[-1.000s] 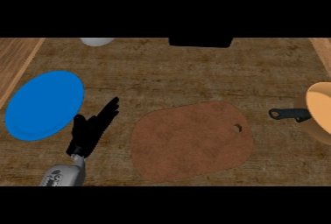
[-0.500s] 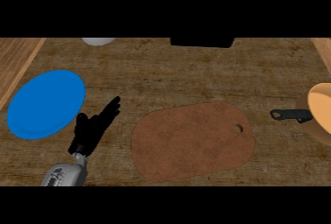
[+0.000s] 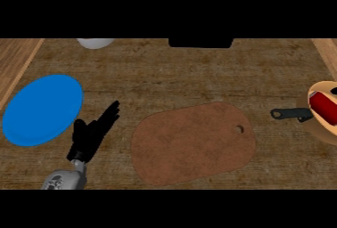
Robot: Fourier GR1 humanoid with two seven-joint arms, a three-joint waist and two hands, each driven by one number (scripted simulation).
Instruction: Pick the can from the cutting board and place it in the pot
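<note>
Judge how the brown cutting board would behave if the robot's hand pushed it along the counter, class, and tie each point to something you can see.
The cutting board looks flat and thin, so it would probably slide rather than tip or roll. It keeps an even outline with no sag, which suggests it is stiff. Nothing rests on it, so a push from the open left hand beside it would likely shift it easily across the counter.

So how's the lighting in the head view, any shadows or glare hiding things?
Head view: flat, even light, with no glare on the blue plate or the cutting board. No strong cast shadows. The left hand reads as a black shape with little detail. The pot is cut by the right edge.
</note>
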